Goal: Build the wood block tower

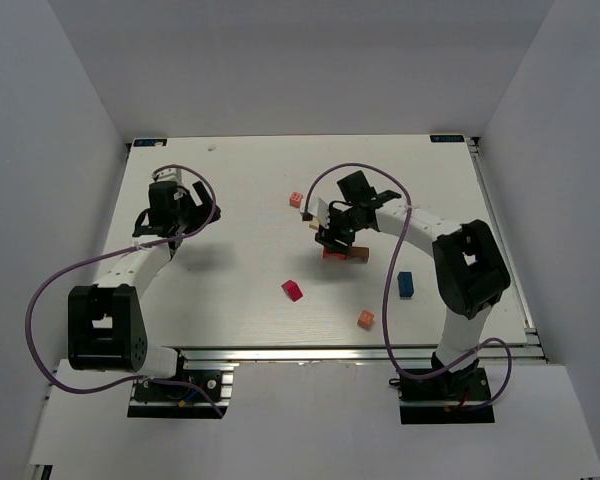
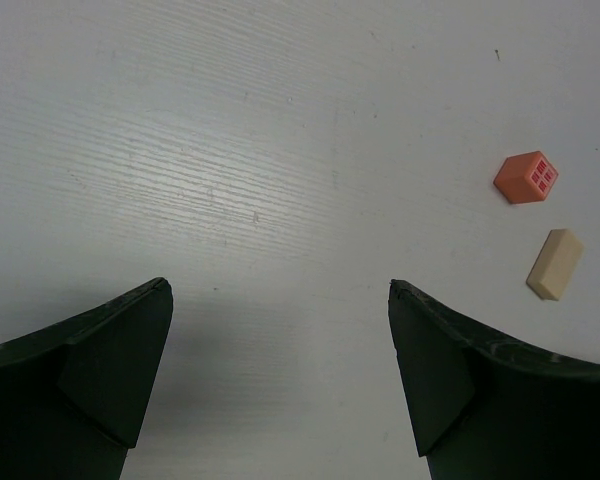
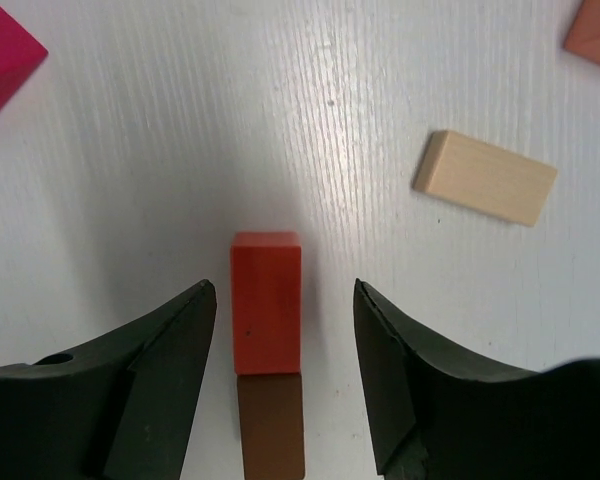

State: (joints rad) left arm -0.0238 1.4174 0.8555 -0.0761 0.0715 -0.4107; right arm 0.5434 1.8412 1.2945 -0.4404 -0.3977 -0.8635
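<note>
Orange-red block (image 3: 266, 302) lay on the white table (image 1: 230, 170) right of the middle, with a brown block (image 3: 271, 425) touching its end; whether one rested partly on the other could not be told. The right gripper (image 3: 282, 288) hung low over them, its two fingers spread apart on either side of the orange-red block and not touching it.

A tan bar (image 3: 485, 177) lay flat just to the far left of this pair, apart from it, and a pink-orange cube (image 1: 296, 199) with a grid-patterned face sat just beyond the bar. A magenta block (image 1: 293, 290) lay to the near left of the pair, a blue block (image 1: 406, 283) to its near right, and a salmon cube (image 1: 366, 319) nearer the front edge between those two. All the loose pieces were separate from one another.

The left gripper (image 2: 280, 285) hovered over bare table on the far left side, well apart from the blocks, with its fingers spread wide and nothing between them.
</note>
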